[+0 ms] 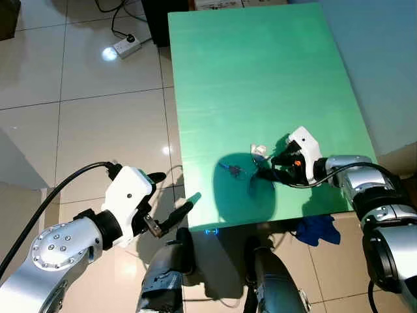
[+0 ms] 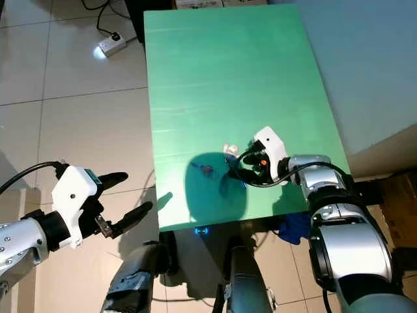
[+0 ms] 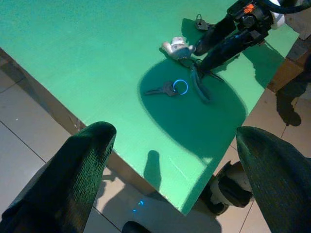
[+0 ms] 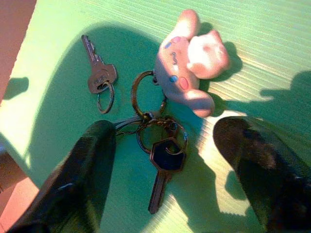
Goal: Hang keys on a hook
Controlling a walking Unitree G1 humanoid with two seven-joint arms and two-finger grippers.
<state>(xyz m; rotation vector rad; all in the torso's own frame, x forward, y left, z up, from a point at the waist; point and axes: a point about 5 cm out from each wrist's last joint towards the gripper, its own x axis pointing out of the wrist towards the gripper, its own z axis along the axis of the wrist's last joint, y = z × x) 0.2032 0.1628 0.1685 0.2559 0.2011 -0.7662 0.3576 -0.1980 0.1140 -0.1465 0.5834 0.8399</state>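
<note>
Three key sets (image 4: 160, 145) on green table (image 1: 260, 98); right pincer (image 4: 165, 165) open, straddling bunch.

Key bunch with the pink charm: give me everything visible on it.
The key bunch lies flat on the green table, near its front edge. A pale pink figurine charm with small coloured dots links by dark metal rings to a key with a dark head. The right gripper, open, straddles it, one finger at the rings. A separate single key lies beside it, apart.
</note>
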